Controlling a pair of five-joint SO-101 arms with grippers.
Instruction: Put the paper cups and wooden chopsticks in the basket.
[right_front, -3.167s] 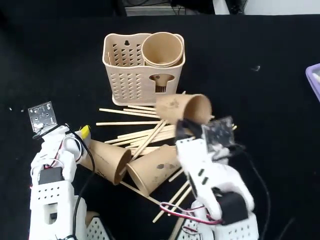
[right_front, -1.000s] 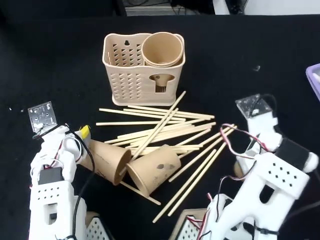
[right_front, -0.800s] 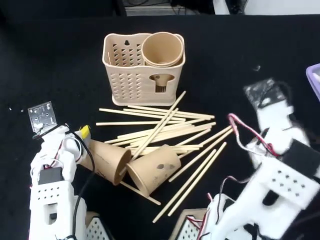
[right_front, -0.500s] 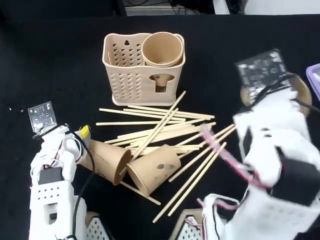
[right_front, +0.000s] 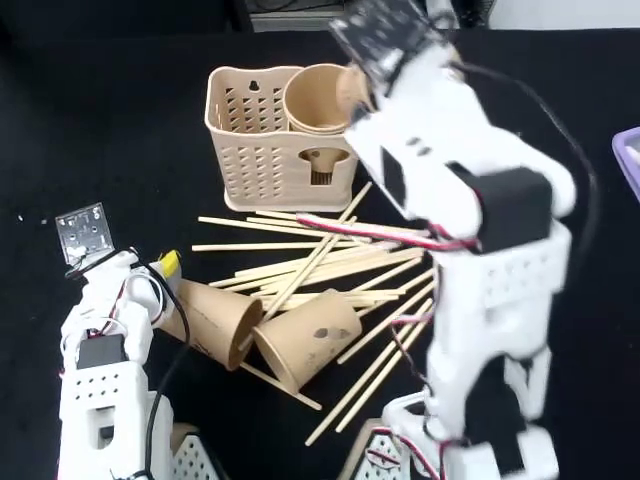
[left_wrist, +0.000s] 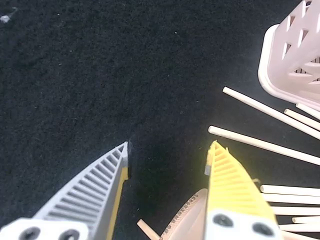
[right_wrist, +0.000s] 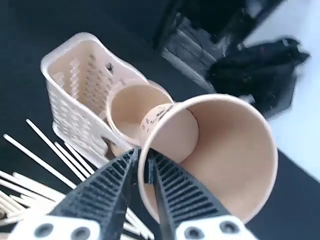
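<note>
**Right gripper clamped on cup, up by the basket**

The held cup (right_wrist: 220, 150) is tan paper with dark specks on the outer wall. It is tilted, mouth toward my wrist camera. My right gripper (right_wrist: 141, 155) is closed on its wall at the rim, one finger inside and one outside. The cup is off the table, next to the end of the basket (right_front: 260, 150) where a nested cup (right_front: 322, 97) already stands upright. I can't tell whether that is one cup or a stack.

In the high view my right arm (right_front: 450, 180) covers nearly all of the held cup, so only a tan sliver shows at the basket's edge. It also hides part of the chopsticks (right_front: 300, 262), which lie scattered in front of the basket.

Two cups (right_front: 215, 320) lie on their sides on the black table (right_front: 100, 120), touching each other, with sticks over and under them.

My left gripper (left_wrist: 167, 152) hangs low just beside them, fingers apart and holding nothing.
</note>
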